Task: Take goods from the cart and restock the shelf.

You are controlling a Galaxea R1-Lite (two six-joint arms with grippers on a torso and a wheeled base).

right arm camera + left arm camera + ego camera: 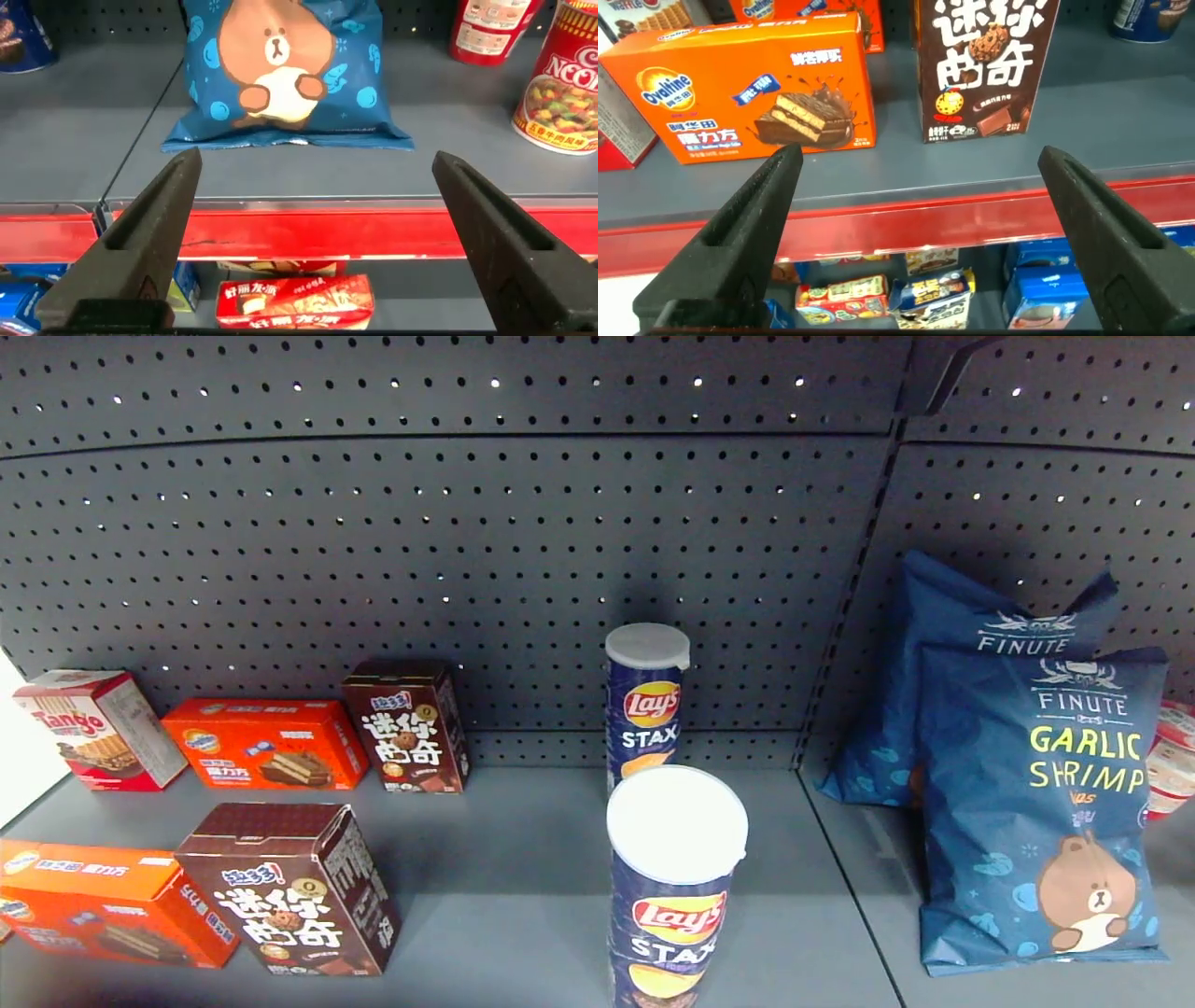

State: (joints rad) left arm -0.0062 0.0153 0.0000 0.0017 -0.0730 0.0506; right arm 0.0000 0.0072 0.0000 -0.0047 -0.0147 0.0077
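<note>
The left pincer (915,238) stood spread wide with nothing between its black fingers (738,243), level with the red front strip (906,229) of the grey metal shelf (523,859). The right pincer (313,243) was likewise released and empty at the same strip further along. Just beyond the left one stood an orange cardboard box of chocolate wafers (757,93) and, beside it, an upright dark brown cardboard box of cookies (985,65). Beyond the right one lay a blue foil snack bag with a bear printed on it (280,75), leaning back on a second blue bag (952,644), with a red-and-yellow cup of noodles (561,84) near it. Between these groups two dark blue chip cans with white lids stood one behind the other, the near can (677,887) and the far can (646,700). Judging by the bare deck on both sides of the cans, the shelf was partly stocked. With both pincers empty, no item was in hand, so more fetching seemed left.
</note>
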